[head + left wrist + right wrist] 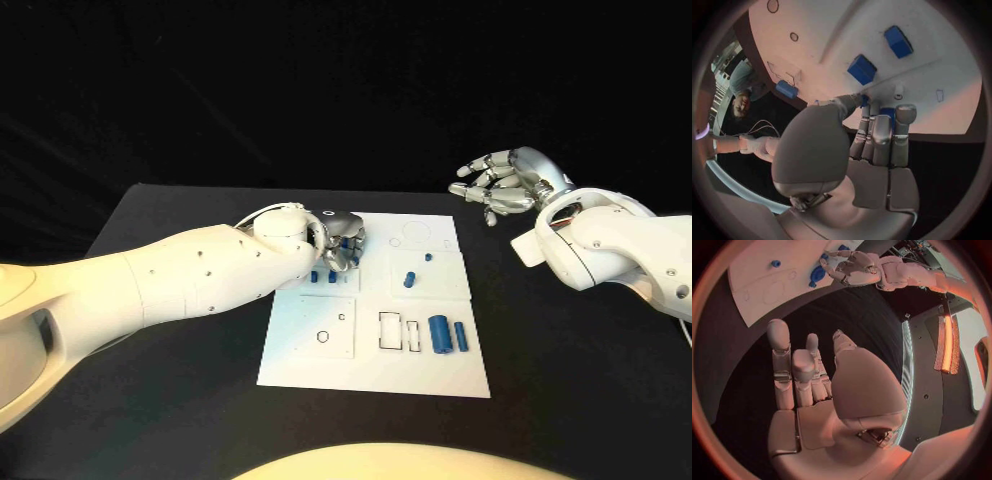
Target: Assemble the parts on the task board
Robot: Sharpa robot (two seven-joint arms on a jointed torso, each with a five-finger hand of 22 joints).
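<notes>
The white task board (375,345) lies in the middle of the black table. My left hand (335,245) reaches down onto its far left part. In the left wrist view its thumb and fingers (879,130) close round a small blue part (887,112) that sits on the board (942,95). More blue parts lie on the board: one near the middle (411,278), a tiny one (424,258) behind it, and two upright bars (438,335) (462,335) near the right edge. My right hand (502,185) hovers past the board's far right corner, fingers apart and holding nothing.
Outlined slots (392,330) and small round holes (415,235) mark the board. Black table (562,380) runs all round it, with dark backdrop behind. The right wrist view shows my right hand (817,390) above bare table, with the left hand (854,267) across the board (767,285).
</notes>
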